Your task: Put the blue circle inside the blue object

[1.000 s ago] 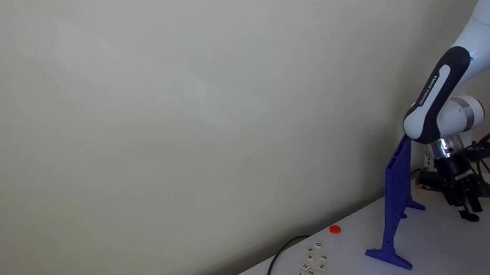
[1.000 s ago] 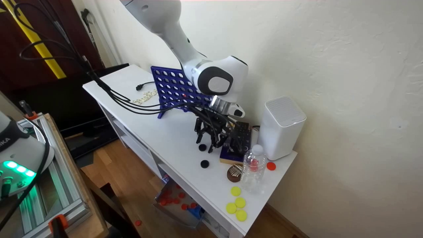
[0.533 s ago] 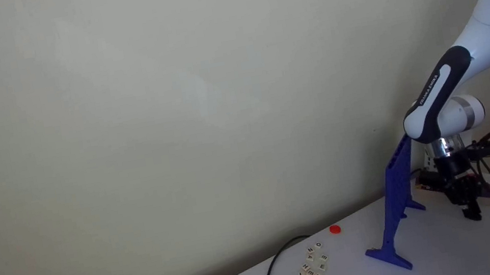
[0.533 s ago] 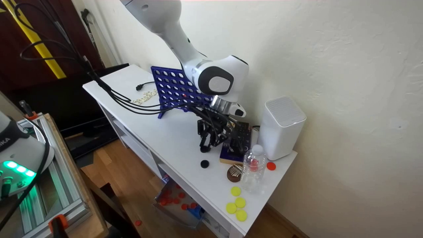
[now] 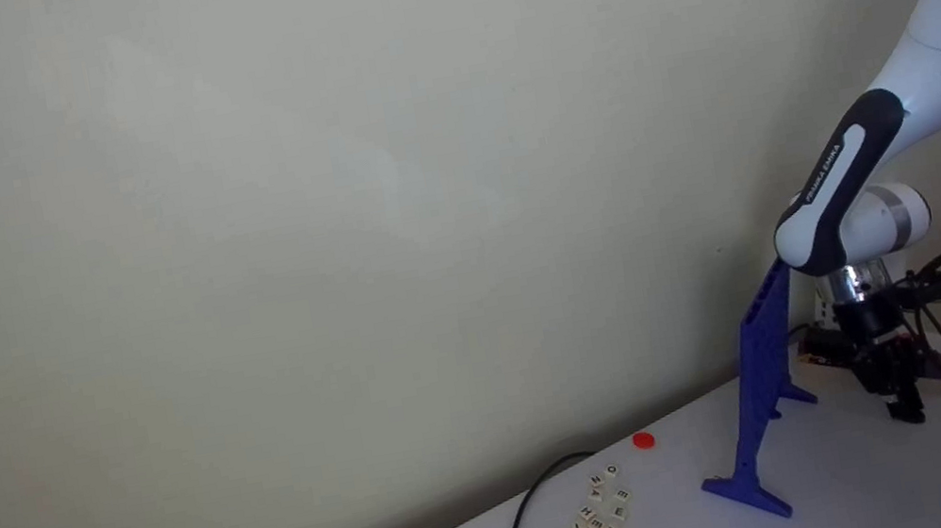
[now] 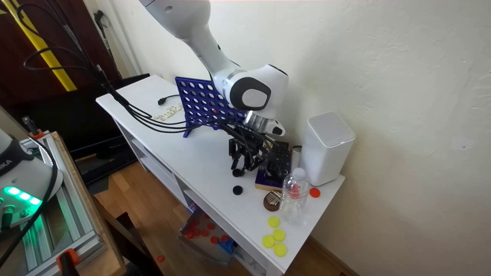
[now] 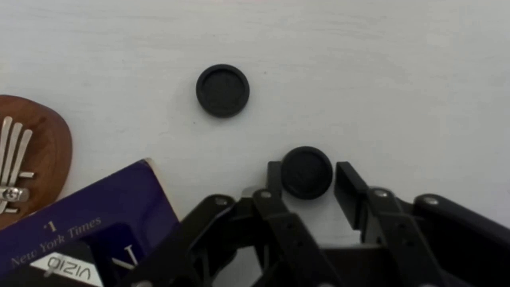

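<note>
The tool [image 7: 309, 171] — slightly spread — straddles a black disc [image 7: 306, 173]. In the wrist view, a thin gap shows at the disc's right.

My gripper [image 7: 308, 170] is much narrower than a second ago. Its fingers [image 7: 351, 186], wide apart then, now stand close, one on each side of the black disc [image 7: 306, 173]. In an exterior view, the disc sits a tiny bit over from its old spot, nearer the other disc [image 6: 238, 190].
</note>
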`<state>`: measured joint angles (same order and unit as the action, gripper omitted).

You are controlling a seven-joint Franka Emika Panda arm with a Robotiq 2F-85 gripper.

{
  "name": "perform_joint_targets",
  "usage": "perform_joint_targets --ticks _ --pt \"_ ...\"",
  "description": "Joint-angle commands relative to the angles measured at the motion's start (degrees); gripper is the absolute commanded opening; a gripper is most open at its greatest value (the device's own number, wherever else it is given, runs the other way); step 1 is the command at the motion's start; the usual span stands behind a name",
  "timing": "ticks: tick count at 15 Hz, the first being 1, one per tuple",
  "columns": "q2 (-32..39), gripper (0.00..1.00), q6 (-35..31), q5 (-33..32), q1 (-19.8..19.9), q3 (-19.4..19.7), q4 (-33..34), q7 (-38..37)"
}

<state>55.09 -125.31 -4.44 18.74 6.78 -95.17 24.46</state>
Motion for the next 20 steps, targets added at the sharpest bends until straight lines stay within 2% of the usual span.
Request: perform_joint_targets --ticks 1,2,3,4,5,9,14,20 --pt "2.07 0.71 -0.58 -1.18 -0.35 -0.08 1.30 -1.74" --pt "2.09 0.74 -0.59 -1.21 -0.41 -0.09 1.30 -1.78" --pt "2.13 0.36 -0.52 -1.22 -0.44 -0.10 1.35 -1.78" --pt "2.15 0.40 -0.49 -1.23 -0.44 -0.09 1.38 -1.78" --pt "2.16 0.39 -0.50 -1.25 -0.45 -0.07 1.37 -1.80" --pt "2.24 0.12 -0.30 -1.72 -0.46 0.24 1.56 -1.99" --pt "1.97 0.09 -0.02 -1.93 -0.47 0.18 1.39 -1.75" --pt "-3.92 0.09 -4.92 -2.18 0.04 -0.04 -5.42 -0.11"
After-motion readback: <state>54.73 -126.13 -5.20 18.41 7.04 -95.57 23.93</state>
